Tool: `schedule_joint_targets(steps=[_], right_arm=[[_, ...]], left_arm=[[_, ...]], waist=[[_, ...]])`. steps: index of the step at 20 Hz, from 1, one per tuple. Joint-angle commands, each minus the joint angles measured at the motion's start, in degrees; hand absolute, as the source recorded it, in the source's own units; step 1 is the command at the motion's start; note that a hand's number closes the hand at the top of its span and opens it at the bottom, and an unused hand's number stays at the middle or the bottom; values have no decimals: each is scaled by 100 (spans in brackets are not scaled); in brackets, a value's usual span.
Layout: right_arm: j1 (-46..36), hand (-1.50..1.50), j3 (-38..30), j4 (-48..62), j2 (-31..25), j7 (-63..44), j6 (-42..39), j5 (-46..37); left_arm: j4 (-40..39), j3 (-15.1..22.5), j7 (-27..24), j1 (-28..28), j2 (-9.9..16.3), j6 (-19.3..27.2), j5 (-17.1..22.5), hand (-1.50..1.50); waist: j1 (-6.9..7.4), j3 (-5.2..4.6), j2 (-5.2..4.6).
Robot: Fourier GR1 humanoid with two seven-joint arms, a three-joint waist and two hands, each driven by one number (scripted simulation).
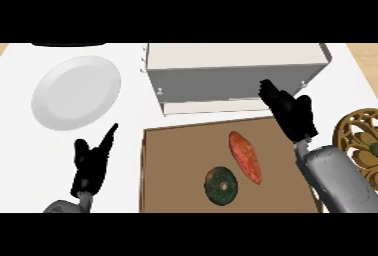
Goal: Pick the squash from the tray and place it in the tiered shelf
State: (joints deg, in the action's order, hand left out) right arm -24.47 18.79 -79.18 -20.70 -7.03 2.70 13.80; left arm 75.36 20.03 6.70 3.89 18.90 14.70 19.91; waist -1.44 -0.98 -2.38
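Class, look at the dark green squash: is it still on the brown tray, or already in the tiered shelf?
Still on the tray. The squash lies on the brown tray beside a red vegetable; neither hand holds it.

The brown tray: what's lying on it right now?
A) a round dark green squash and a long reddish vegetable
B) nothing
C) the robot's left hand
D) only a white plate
A: the round dark green squash and a long reddish vegetable both lie on the brown tray.

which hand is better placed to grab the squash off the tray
Right. The right hand is open at the tray's far right corner, near the squash; the left hand rests outside the tray's left edge.
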Motion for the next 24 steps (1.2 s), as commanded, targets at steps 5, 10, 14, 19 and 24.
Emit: schedule_joint_targets(steps=[5,10,14,19,24], right_arm=[[1094,150,-1066,-1197,-872,553,1674,-853],[2666,150,-1398,-926,-942,-141,2619,-1106],[3710,-150,-1077,-2094,-711,501,2707,-1208],[4536,-150,-470,-3284,-1004,464,2269,-1364],[5051,-150,-248,-4492,-1569,-351,2078,-1594]], left_arm=[[198,-574,236,-344,386,239,228,0],[264,-614,350,-581,352,264,398,0],[365,-589,235,-632,367,184,402,0],[246,-676,393,-324,393,111,521,0],[394,-622,445,-306,528,-31,567,0]], waist=[[-420,88,494],[-520,88,382],[-323,86,364],[-233,72,330],[-47,62,298]])
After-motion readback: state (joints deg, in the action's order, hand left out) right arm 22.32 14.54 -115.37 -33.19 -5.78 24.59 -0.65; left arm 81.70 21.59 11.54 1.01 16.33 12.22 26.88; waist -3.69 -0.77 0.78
